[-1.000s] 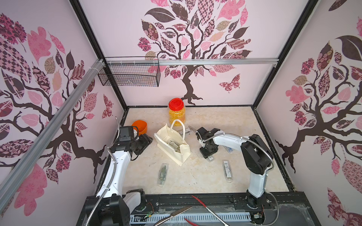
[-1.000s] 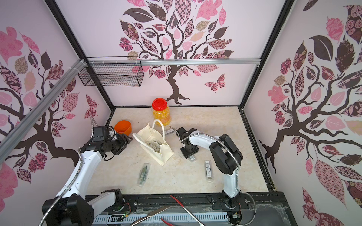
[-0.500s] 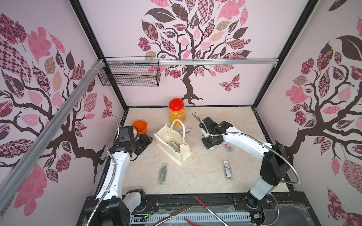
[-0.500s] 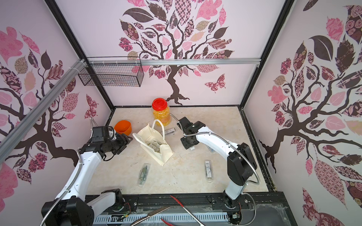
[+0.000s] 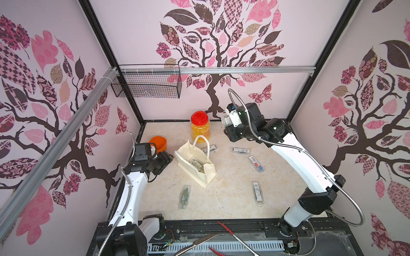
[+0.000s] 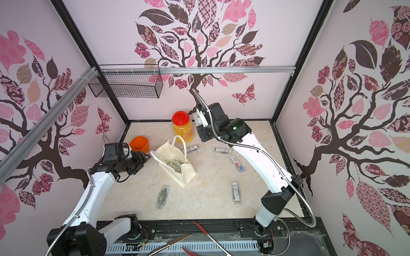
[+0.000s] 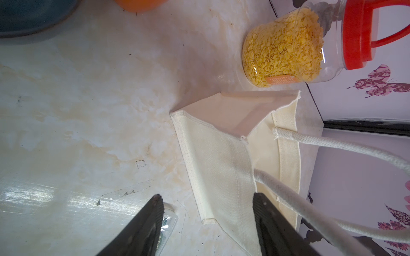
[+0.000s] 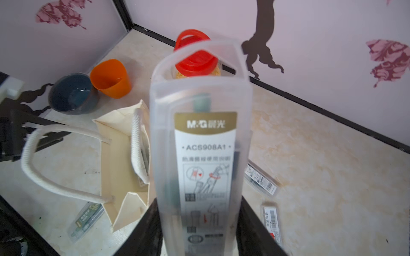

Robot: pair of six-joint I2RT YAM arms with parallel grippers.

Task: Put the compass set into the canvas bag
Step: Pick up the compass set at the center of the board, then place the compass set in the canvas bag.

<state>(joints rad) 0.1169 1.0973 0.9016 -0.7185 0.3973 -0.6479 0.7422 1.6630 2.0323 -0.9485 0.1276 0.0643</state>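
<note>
While my right gripper (image 8: 200, 230) is clamped narrow on the lower end of one compass set (image 8: 200, 124), a clear plastic case held up off the table, what matters is where the canvas bag (image 5: 206, 175) lies from it: below, and off toward my left arm's side and my own base. The case's long axis runs straight out past my fingers and points at the red-lidded jar (image 5: 200, 126), not down at the bag's mouth, so I judge it must tip downward over the opening. My left gripper (image 7: 207, 196) is the nearer one, jaws wide and holding nothing, just beside the bag's end wall, with a rope handle (image 7: 332, 144) passing one finger (touching or not, I cannot tell). Several cases already lie inside the bag; others lie loose on the table (image 5: 233, 199). In both top views my wrist hides most of the held case.
</note>
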